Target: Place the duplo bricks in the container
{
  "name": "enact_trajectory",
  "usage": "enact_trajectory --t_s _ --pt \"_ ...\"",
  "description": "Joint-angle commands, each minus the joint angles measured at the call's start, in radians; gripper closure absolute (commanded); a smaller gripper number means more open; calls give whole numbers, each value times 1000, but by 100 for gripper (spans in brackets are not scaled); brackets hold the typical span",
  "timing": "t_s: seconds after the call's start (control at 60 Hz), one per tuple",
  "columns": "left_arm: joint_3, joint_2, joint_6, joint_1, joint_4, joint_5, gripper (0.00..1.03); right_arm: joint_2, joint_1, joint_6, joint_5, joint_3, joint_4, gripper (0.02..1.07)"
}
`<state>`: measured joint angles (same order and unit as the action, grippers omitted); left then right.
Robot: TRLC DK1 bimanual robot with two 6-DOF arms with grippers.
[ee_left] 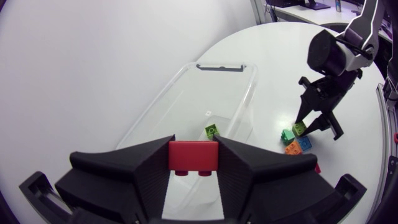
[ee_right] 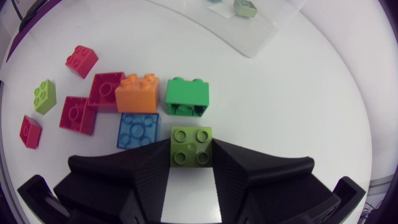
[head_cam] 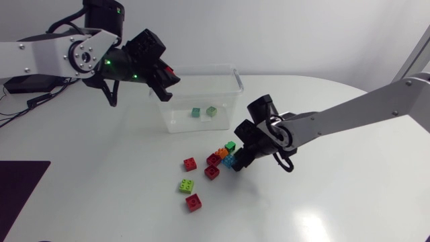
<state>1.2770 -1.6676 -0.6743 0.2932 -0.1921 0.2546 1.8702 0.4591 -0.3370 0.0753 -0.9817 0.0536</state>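
My left gripper (head_cam: 166, 75) hangs over the near-left corner of the clear container (head_cam: 232, 72) and is shut on a red brick (ee_left: 193, 155). Two green bricks (head_cam: 195, 112) (head_cam: 211, 111) lie inside the container. My right gripper (ee_right: 191, 157) is down at the table, shut on a lime green brick (ee_right: 191, 146) at the edge of a cluster. Just ahead of it lie a blue brick (ee_right: 138, 129), an orange brick (ee_right: 137, 92) and a green brick (ee_right: 187, 96). In the head view the right gripper (head_cam: 240, 159) hides its brick.
Loose on the table left of the cluster are three red bricks (head_cam: 190, 163) (head_cam: 211, 173) (head_cam: 193, 202) and a lime brick (head_cam: 187, 185). Another red brick (head_cam: 213, 160) touches the cluster. A dark mat (head_cam: 20, 195) lies at the front left.
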Motion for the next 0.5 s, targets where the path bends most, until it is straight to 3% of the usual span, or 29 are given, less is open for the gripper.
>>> enact_trajectory --t_s 0.0,0.067,0.217,0.367,0.483 --pt "68 -81 19 -12 19 2 61 -75 4 6 1 64 22 81" --pt "105 -130 19 -17 19 2 55 -131 -4 4 1 87 35 81" --pt "183 -210 22 -19 17 -2 52 -264 -10 4 1 130 86 81" --pt "243 -253 36 -19 13 -8 18 -379 -17 10 1 123 158 81" --pt "249 -250 45 -17 17 -8 7 -441 -20 18 1 106 193 81"
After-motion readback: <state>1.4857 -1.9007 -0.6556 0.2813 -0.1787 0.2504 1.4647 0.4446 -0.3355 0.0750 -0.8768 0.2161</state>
